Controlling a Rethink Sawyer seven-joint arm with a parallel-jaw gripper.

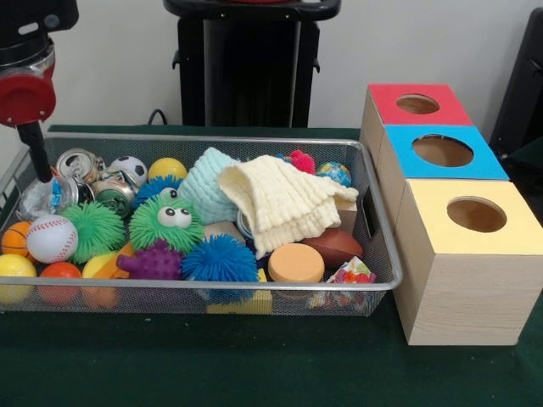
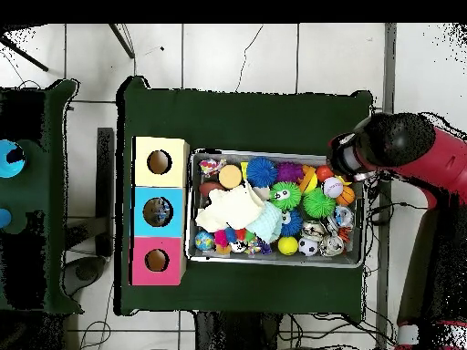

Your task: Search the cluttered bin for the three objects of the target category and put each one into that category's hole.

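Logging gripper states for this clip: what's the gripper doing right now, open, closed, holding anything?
Gripper: cannot be told. Only a dark tip shows, hanging above the silver wire-mesh bin at the end with the crushed metal cans; nothing visibly held.

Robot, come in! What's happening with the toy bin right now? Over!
Gripper low over bin's end, by the cans; grip state unclear. Nothing lifted. Three boxes' holes wait: red, blue, yellow. Cloths cover middle toys.

- Mesh bin point(image 1: 373, 212) sits on the table point(image 1: 254, 365), three boxes point(image 1: 458, 254) lined up just beside its right end.
- Cloth point(image 1: 284, 203) lies on top of the pile mid-bin.
- Balls point(image 1: 51, 237) crowd the left end, cans point(image 1: 81, 165) behind them.
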